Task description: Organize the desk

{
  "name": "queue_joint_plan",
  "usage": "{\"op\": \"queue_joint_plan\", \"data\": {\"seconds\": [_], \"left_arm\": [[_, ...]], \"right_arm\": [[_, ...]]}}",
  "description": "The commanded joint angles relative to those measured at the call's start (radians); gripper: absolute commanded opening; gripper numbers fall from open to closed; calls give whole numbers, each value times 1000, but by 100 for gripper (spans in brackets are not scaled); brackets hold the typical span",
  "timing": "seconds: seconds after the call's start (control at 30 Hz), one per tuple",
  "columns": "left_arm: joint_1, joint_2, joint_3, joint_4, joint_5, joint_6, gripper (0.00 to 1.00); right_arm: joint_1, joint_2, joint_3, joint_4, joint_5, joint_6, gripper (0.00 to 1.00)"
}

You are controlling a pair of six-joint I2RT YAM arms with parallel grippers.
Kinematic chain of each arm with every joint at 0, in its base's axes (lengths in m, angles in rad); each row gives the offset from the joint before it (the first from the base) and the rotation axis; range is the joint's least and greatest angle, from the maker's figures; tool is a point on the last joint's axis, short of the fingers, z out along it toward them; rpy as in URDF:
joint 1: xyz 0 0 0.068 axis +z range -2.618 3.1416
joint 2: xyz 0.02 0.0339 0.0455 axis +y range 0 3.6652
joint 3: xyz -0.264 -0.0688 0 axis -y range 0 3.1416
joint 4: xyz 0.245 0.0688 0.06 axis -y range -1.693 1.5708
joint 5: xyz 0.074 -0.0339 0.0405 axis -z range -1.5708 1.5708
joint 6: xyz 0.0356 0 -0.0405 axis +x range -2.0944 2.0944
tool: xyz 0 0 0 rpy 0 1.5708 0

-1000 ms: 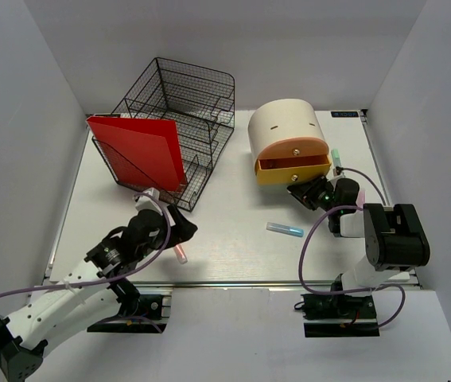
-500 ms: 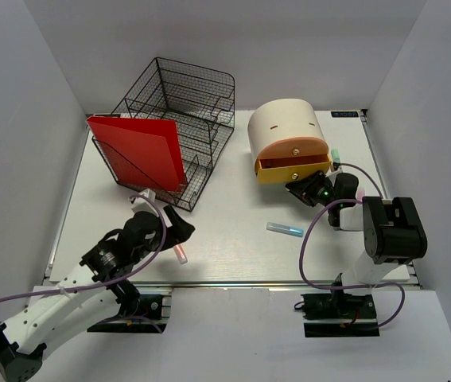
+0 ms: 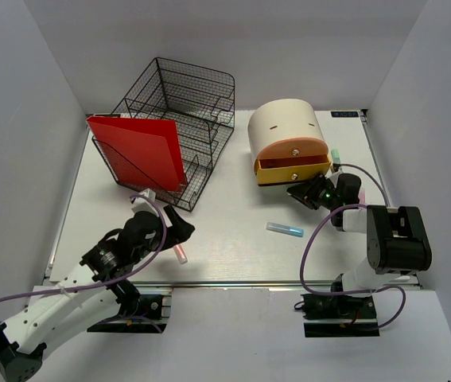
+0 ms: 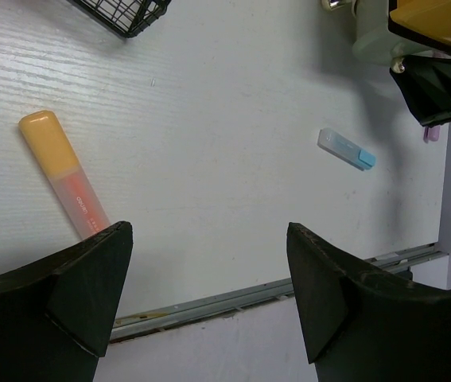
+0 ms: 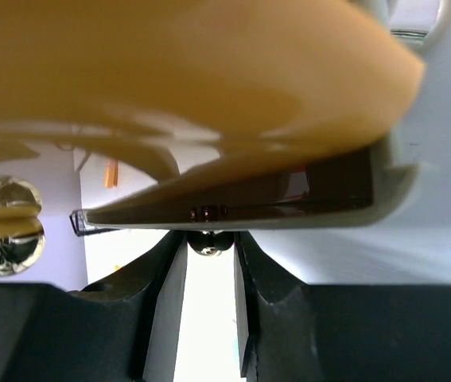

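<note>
Two grippers sit low over the desk [image 3: 233, 243], the white top that fills the floor of the walled cell, with its metal rail along the near edge. The left gripper [image 4: 209, 239] is spread wide and holds nothing, its fingers [image 4: 90, 278] poised above the bare surface. An orange highlighter [image 4: 60, 171] lies slantwise there, its lower end running up to the finger at that view's left; whether they touch cannot be told. From above, this arm is near the front corner of the mesh tray [image 3: 189, 99], which carries a red folder [image 3: 141, 151]. The right gripper [image 3: 303, 192] is up against the front of the drawer unit [image 3: 285, 127], whose yellow lower drawer [image 3: 293, 172] stands slightly out. Its wrist view shows the pincer closed to a narrow gap, pinching a small knob [image 5: 207, 239] under the drawer's edge. A blue stick [image 3: 285, 229] lies alone on the desk between the arms.
</note>
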Motion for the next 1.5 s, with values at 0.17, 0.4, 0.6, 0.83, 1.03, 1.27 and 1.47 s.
{"op": "queue_joint_plan", "data": {"seconds": [0.17, 0.4, 0.6, 0.83, 1.03, 1.27, 1.47], "left_arm": [[-2, -20, 49, 4, -5, 4, 89], [-2, -27, 42, 13, -3, 6, 89], [-2, -32, 37, 18, -1, 7, 89], [-2, -41, 37, 19, 0, 14, 89], [-2, -70, 6, 34, 0, 15, 89], [-2, -82, 0, 38, 5, 14, 89], [-2, -102, 8, 16, -8, 18, 89]], "right_arm": [[-16, -4, -26, -108, -15, -79, 15], [-19, -28, -23, -151, -71, -115, 54], [-28, -108, 0, -258, -79, -202, 76], [-35, -249, 55, -454, -157, -412, 49], [-49, -373, 184, -689, -264, -809, 0], [-49, -296, 348, -694, -191, -1153, 0], [-46, -217, 419, -665, -65, -1227, 0]]}}
